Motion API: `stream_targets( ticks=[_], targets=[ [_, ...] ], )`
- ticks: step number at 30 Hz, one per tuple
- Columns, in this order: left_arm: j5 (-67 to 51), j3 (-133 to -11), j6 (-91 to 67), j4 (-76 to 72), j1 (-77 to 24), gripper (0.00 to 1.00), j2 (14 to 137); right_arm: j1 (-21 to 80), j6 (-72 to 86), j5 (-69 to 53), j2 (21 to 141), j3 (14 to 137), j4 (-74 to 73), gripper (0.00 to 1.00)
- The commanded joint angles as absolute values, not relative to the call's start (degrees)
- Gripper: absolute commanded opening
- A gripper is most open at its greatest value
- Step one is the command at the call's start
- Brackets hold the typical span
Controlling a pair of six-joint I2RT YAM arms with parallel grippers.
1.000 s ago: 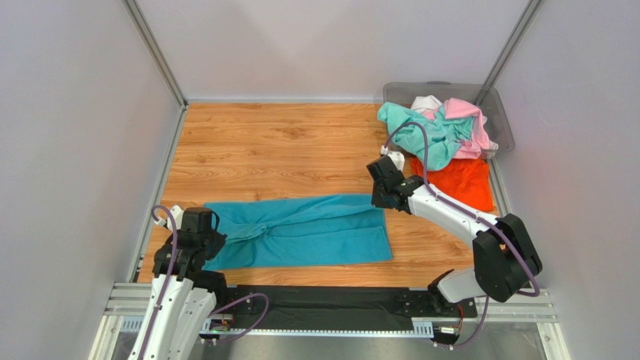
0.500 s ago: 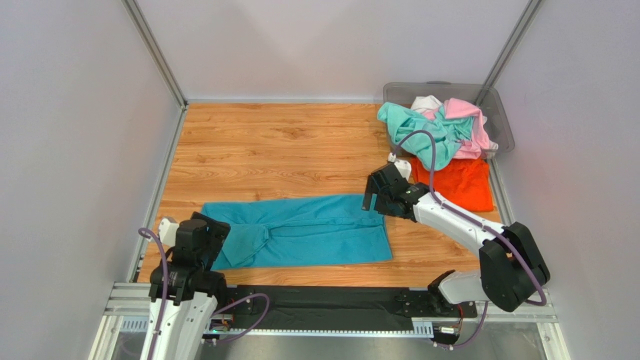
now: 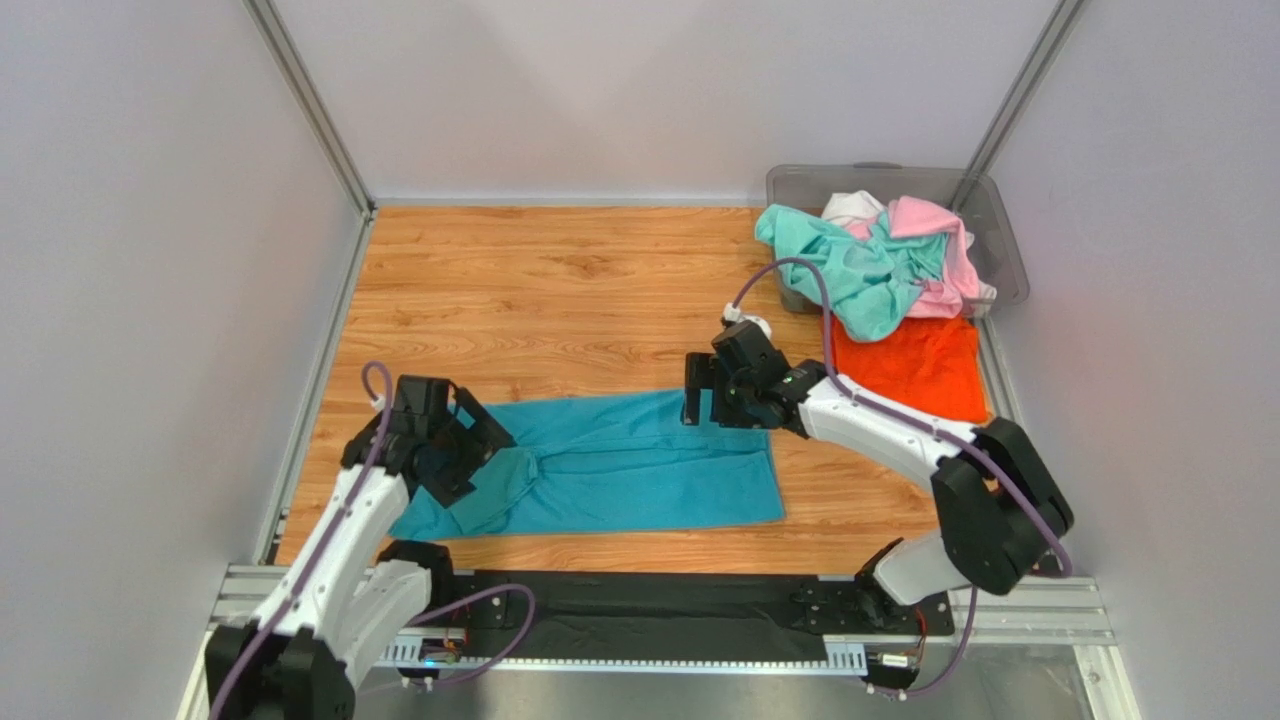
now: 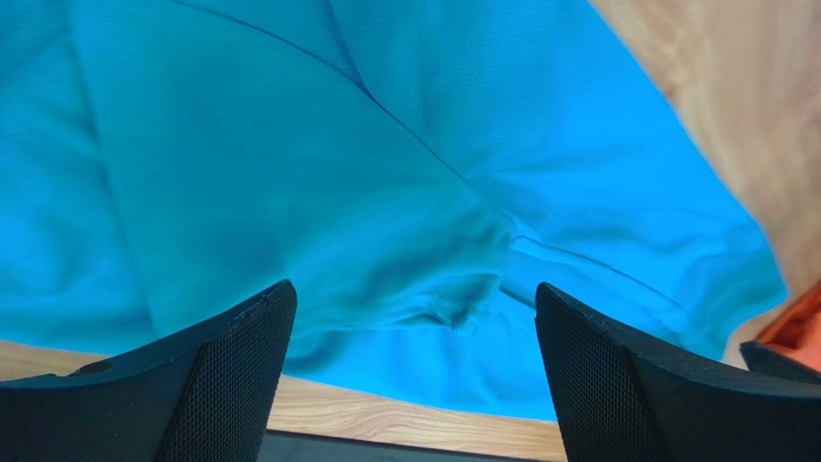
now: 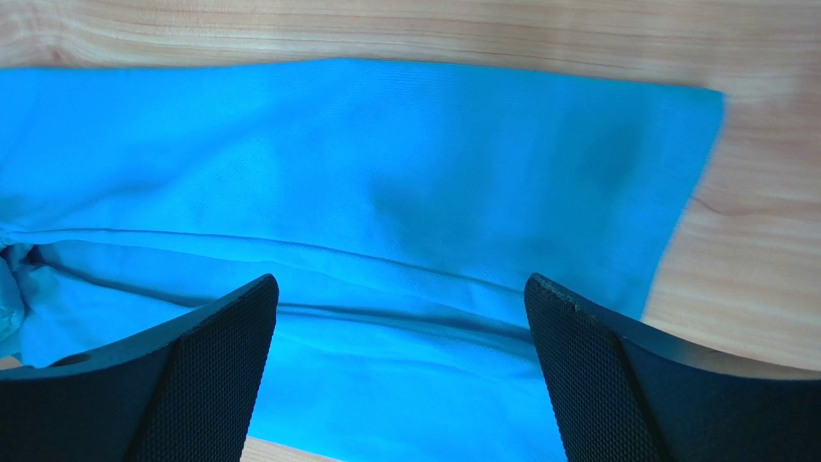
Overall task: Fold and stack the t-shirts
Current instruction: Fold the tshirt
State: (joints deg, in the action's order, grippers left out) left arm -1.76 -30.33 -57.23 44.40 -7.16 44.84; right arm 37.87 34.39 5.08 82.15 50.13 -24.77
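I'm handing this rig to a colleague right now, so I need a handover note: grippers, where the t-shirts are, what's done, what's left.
Left gripper: open, empty, over the bunched left end of the teal-blue t-shirt.
Right gripper: open, empty, near its far right corner.
That shirt lies on the table, folded into a long band.
Orange t-shirt: flat on the table by the grey bin; mint-green, pink and white heaped in the bin.
Done: lengthwise fold.
Left: finish folding it, fold the others, stack.
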Motion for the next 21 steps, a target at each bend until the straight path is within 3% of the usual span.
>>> stream_targets(
  ticks=[1, 6, 12, 18, 21],
  targets=[
    [-8.26, -30.5, -51.42, 35.52, -7.38, 1.0, 54.1, 38.76, 32.7, 1.59, 87.79, 52.99, -21.09, 1.0],
    [-6.51, -30.58, -51.15, 29.19, -7.47, 1.0, 65.44, 38.94, 33.05, 0.79, 93.51, 53.27, -20.57, 1.0],
    [-7.56, -34.62, -51.24, 23.56, -8.34, 0.97, 79.24, 41.21, 36.65, -0.7, 91.86, 47.3, -19.34, 1.0],
    [-6.33, -47.71, -51.07, 25.57, -12.47, 0.97, 92.07, 51.91, 45.93, 4.03, 83.16, 36.31, -18.98, 1.0],
    [-4.04, -60.41, -51.07, 28.73, -15.46, 0.97, 100.76, 59.64, 51.14, 8.7, 79.37, 34.28, -21.26, 1.0]
  ],
)
